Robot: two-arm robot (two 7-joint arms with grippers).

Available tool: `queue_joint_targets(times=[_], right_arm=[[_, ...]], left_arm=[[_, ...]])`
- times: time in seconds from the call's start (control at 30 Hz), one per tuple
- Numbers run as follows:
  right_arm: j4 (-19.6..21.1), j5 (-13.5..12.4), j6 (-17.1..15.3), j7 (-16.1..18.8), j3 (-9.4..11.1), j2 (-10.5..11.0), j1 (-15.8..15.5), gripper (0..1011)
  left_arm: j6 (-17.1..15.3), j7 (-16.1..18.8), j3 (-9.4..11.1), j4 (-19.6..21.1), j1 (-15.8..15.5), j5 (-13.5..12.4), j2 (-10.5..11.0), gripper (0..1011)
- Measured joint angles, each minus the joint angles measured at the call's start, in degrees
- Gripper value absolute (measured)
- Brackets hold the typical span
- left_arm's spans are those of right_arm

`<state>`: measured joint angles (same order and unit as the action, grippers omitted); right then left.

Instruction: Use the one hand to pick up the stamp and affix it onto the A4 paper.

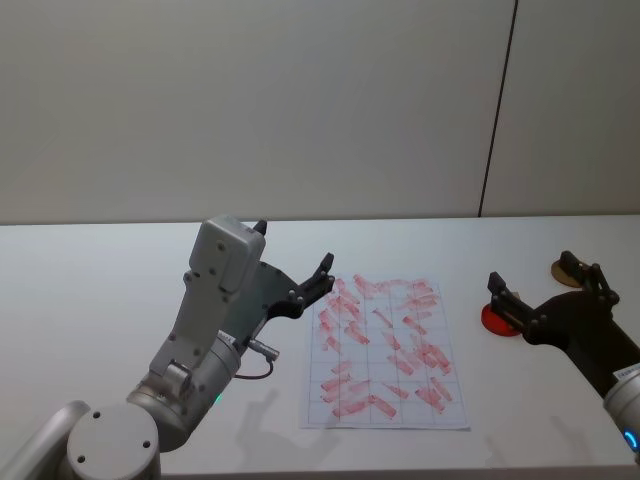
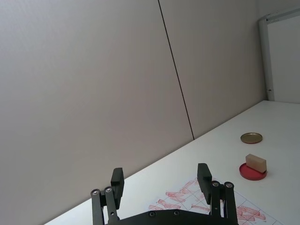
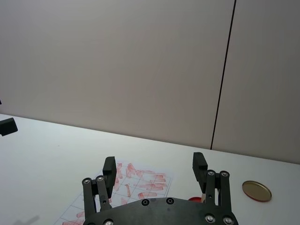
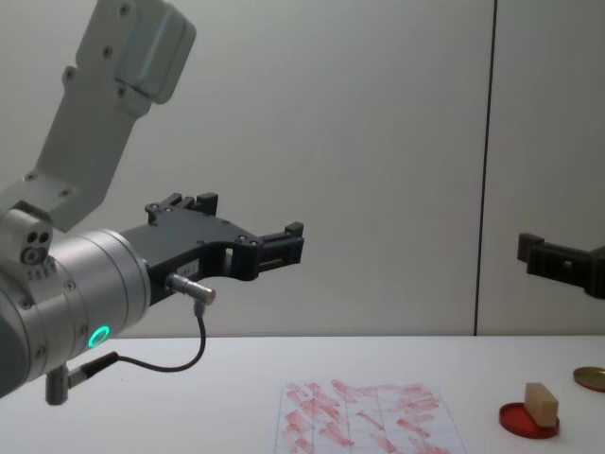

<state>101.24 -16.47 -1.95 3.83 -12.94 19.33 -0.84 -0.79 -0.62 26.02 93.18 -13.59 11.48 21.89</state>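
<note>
The stamp (image 4: 541, 402), a small tan wooden block, rests on a flat red ink pad (image 4: 529, 419) to the right of the A4 paper (image 1: 385, 350). The left wrist view shows the stamp (image 2: 256, 162) on the same pad. The white paper is gridded and covered in red marks. My right gripper (image 1: 535, 278), on the wrist with the blue ring, hovers well above the pad, open and empty; the right wrist view shows its fingers (image 3: 199, 166) spread. Raised over the table left of the paper, my left gripper (image 1: 292, 252) is also open (image 2: 161, 178) and empty.
A small gold disc (image 4: 591, 377) lies on the table beyond the ink pad, toward the back right. The ink pad (image 1: 497, 320) is partly covered by the right gripper in the head view. A grey wall stands behind the white table (image 1: 120, 300).
</note>
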Motion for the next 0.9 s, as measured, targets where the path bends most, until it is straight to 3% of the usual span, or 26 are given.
queue_joint_targets(times=[0.9], right_arm=[[0.0, 0.0, 0.0, 0.0, 0.0, 0.0, 0.0, 1001]], left_arm=[[0.0, 0.0, 0.0, 0.0, 0.0, 0.0, 0.0, 993]])
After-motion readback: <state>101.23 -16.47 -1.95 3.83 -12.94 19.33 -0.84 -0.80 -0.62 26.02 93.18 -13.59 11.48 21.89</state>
